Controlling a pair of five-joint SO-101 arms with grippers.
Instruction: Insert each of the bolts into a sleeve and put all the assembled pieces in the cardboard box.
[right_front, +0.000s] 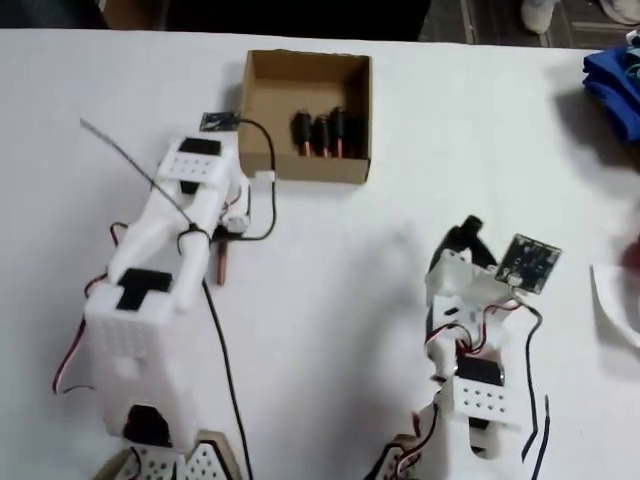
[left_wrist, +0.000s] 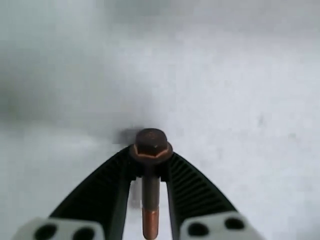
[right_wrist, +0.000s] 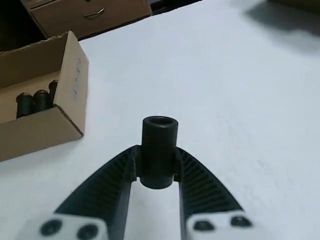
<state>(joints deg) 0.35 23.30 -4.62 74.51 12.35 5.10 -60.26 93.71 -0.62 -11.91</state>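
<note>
Left wrist view: the left gripper (left_wrist: 151, 155) is clamped on a bolt (left_wrist: 150, 142) just under its hexagonal head, above the table (right_front: 340, 330). The right gripper (right_wrist: 156, 152) is closed around a black sleeve (right_wrist: 160, 132), near the cardboard box (right_front: 308, 168), where three assembled pieces (right_front: 322, 134) lie. I judge that the insertion step is in hand. The bolt's long axis runs along the fingers, with the shank end toward the wrist. The sleeve's bore opens away from its wrist. Next, both axes must come into one line, with the shank tip facing the bore.
</note>
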